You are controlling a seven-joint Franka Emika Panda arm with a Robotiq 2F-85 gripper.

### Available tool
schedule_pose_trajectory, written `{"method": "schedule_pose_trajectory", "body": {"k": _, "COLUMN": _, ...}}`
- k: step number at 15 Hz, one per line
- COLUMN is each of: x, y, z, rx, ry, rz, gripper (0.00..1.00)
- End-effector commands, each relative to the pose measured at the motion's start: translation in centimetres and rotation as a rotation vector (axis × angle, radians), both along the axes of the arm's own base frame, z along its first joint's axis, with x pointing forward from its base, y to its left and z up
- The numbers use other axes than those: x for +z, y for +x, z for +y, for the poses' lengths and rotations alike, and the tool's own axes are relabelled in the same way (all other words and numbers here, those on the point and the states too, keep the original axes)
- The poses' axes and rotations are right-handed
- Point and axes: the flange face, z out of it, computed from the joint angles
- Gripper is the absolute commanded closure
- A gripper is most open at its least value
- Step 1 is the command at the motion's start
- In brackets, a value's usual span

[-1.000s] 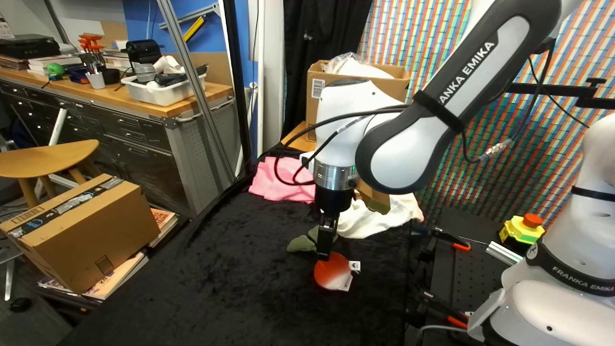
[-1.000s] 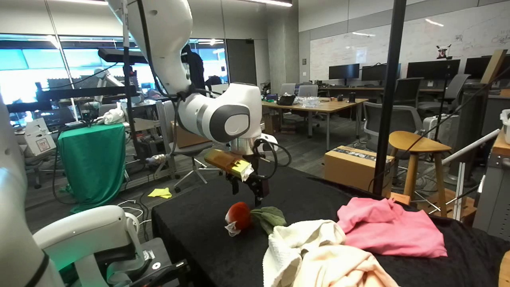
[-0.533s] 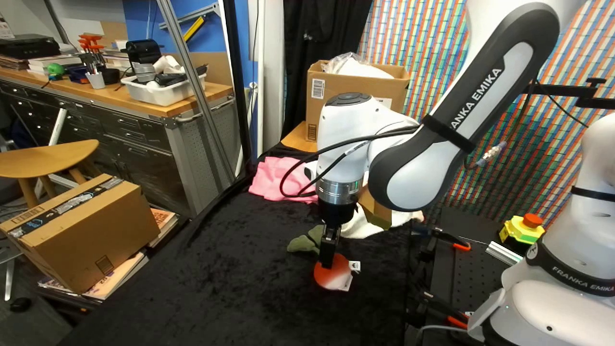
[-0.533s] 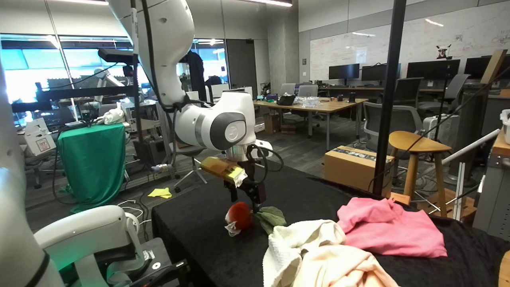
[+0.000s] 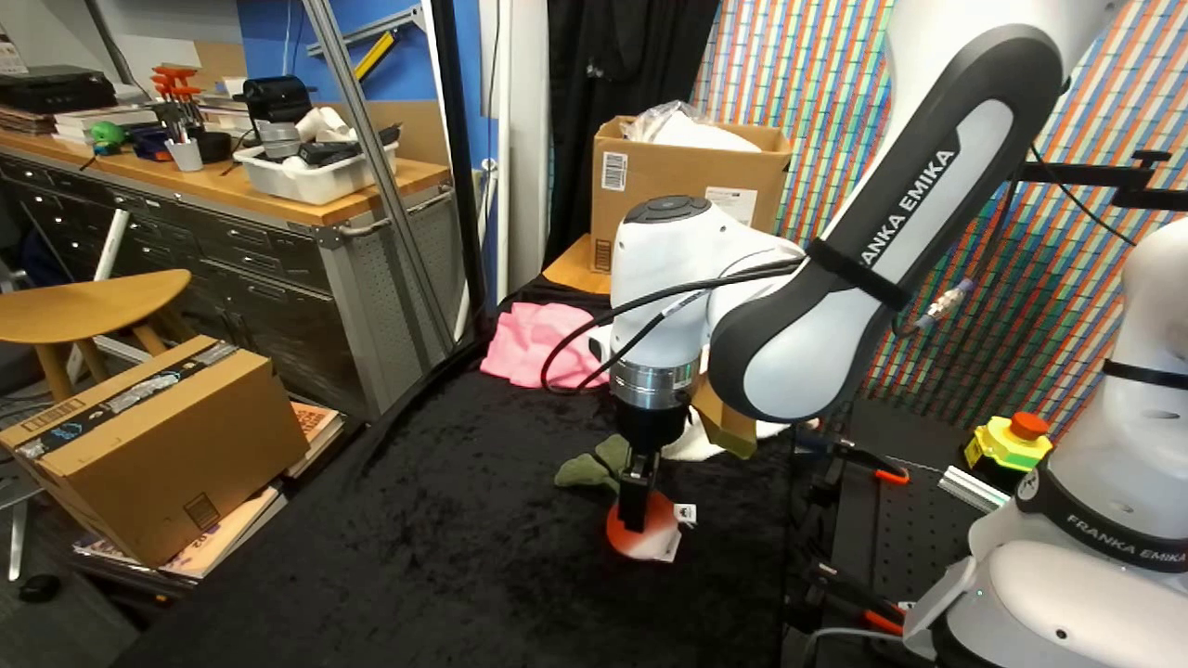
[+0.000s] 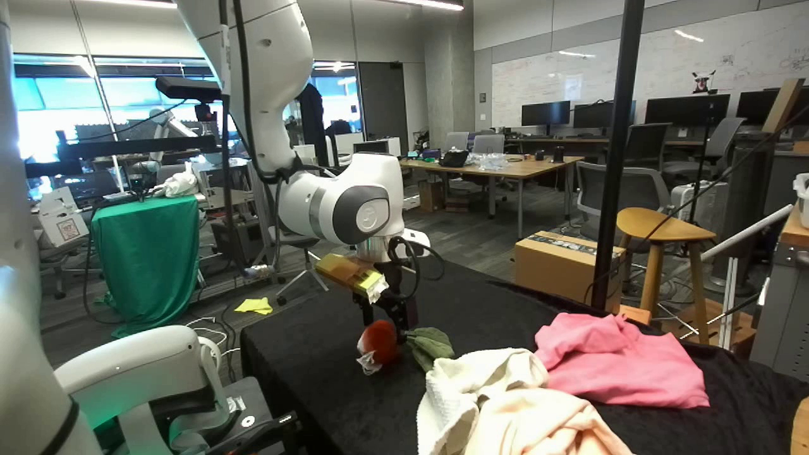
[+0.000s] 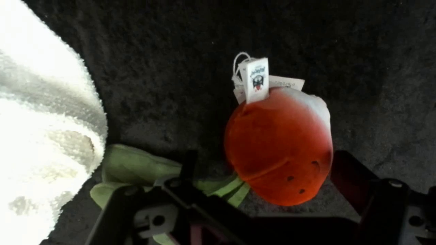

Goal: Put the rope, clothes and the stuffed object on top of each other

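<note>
Fingers [image 7: 352, 183] wide apart, flanking red-orange plush [image 7: 279, 146] on table [image 5: 445, 520]; cream-white cloths [image 6: 524, 417] near, pink cloth [image 6: 622, 366] farther off.

A lab — Franka arm [image 5: 914, 199], workbench [image 5: 251, 239], monitors [image 6: 545, 113], scribbled whiteboard [image 6: 607, 72].

In an exterior view, the camera looks down from high, arm base [image 5: 1067, 603] right, pink cloth [image 5: 536, 345] far. In an exterior view, the camera faces roughly the opposite way, arm base left, whiteboard [image 6: 663, 63] far right. Both exterior views share worktop [image 5: 418, 557], arm base, pink cloth and plush fruit [image 6: 381, 341]. The wrist view faces down, close above the plush fruit.
</note>
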Motion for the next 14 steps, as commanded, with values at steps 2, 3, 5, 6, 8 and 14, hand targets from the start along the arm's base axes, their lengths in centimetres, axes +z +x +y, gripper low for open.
{"method": "schedule_pose_trajectory", "body": {"k": 2, "x": -0.7, "y": 0.5, "z": 0.8, "rx": -0.006, "ry": 0.038, "rz": -0.004, "gripper": 0.00}}
{"method": "schedule_pose_trajectory", "body": {"k": 3, "x": -0.7, "y": 0.5, "z": 0.9, "rx": -0.006, "ry": 0.043, "rz": -0.002, "gripper": 0.15}}
{"method": "schedule_pose_trajectory", "body": {"k": 5, "x": -0.7, "y": 0.8, "z": 1.1, "rx": -0.012, "ry": 0.055, "rz": -0.006, "gripper": 0.34}}
{"method": "schedule_pose_trajectory", "body": {"k": 6, "x": -0.7, "y": 0.9, "z": 1.1, "rx": -0.018, "ry": 0.060, "rz": -0.006, "gripper": 0.42}}
{"method": "schedule_pose_trajectory", "body": {"k": 8, "x": -0.5, "y": 1.2, "z": 1.0, "rx": -0.022, "ry": 0.068, "rz": 0.000, "gripper": 0.58}}
{"method": "schedule_pose_trajectory", "body": {"k": 14, "x": 1.2, "y": 2.3, "z": -0.1, "rx": -0.027, "ry": 0.094, "rz": 0.021, "gripper": 0.96}}
